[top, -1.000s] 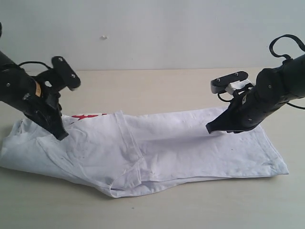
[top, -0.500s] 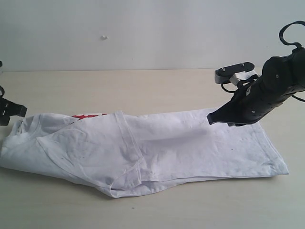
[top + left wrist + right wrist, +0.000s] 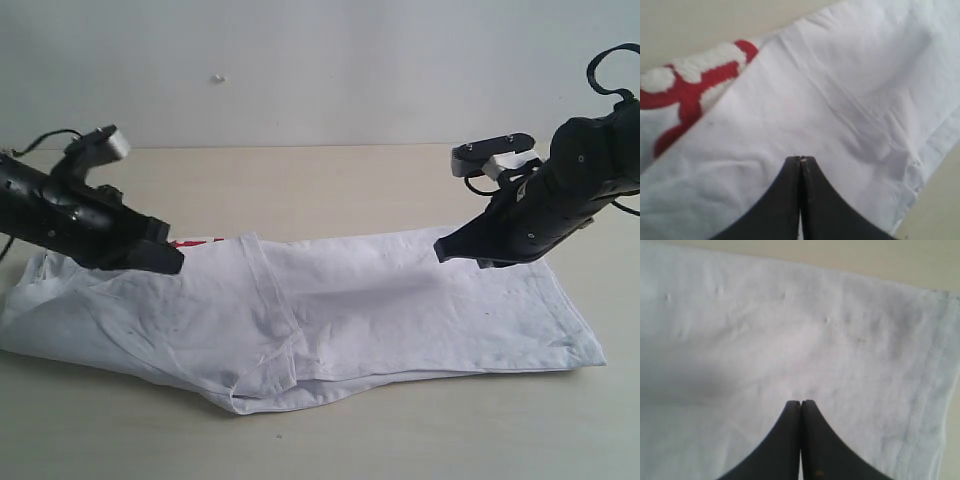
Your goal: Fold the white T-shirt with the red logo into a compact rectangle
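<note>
The white T-shirt (image 3: 330, 310) lies folded lengthwise into a long band across the table. A bit of the red logo (image 3: 192, 243) peeks out at its far left edge; the left wrist view shows the logo (image 3: 687, 92) partly covered by a folded layer of the shirt (image 3: 840, 85). My left gripper (image 3: 172, 262) is shut and hovers over the shirt's left part, holding nothing. My right gripper (image 3: 445, 252) is shut above the shirt's right part, near the hem (image 3: 927, 390), with nothing in it. In the wrist views the left gripper (image 3: 800, 159) and right gripper (image 3: 801, 402) show closed tips over cloth.
The tan table (image 3: 320, 180) runs behind the shirt to a pale wall (image 3: 300, 60). Bare table (image 3: 450, 430) also lies in front of the shirt.
My left arm, which had swung out to the frame's left edge, has come back over the shirt's left part. The right gripper has lifted slightly and now holds still. The shirt has not moved.
</note>
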`<action>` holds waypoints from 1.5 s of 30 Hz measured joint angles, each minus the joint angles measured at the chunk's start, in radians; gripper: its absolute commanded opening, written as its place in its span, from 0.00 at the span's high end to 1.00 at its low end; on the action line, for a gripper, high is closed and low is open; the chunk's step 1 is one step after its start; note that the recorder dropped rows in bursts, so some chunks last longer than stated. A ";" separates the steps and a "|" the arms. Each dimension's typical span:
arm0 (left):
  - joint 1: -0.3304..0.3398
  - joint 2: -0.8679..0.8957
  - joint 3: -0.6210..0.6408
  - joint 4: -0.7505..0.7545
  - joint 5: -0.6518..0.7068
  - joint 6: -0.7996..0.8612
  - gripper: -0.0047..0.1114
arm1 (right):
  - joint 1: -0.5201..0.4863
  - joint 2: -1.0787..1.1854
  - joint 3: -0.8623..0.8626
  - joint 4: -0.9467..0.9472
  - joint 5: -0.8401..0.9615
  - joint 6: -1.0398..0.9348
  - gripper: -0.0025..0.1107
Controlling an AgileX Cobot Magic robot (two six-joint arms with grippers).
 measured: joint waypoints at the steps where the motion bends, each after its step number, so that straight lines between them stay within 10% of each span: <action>1: -0.012 0.022 0.001 0.000 -0.005 0.002 0.96 | 0.000 0.000 0.000 0.000 0.003 0.000 0.98; 17: -0.024 0.138 -0.019 0.063 -0.045 -0.011 0.96 | 0.000 0.000 0.000 0.000 0.032 0.002 0.98; 24: 0.094 0.010 -0.070 0.107 -0.030 -0.060 0.94 | 0.000 0.000 0.000 0.000 0.032 0.002 0.98; 34: 0.373 -0.014 -0.070 0.249 0.082 -0.240 0.34 | 0.000 0.000 0.000 0.000 0.032 0.002 0.98; 45: 0.409 0.029 -0.070 0.442 0.068 -0.399 0.31 | 0.000 0.000 0.000 0.000 0.034 0.002 0.98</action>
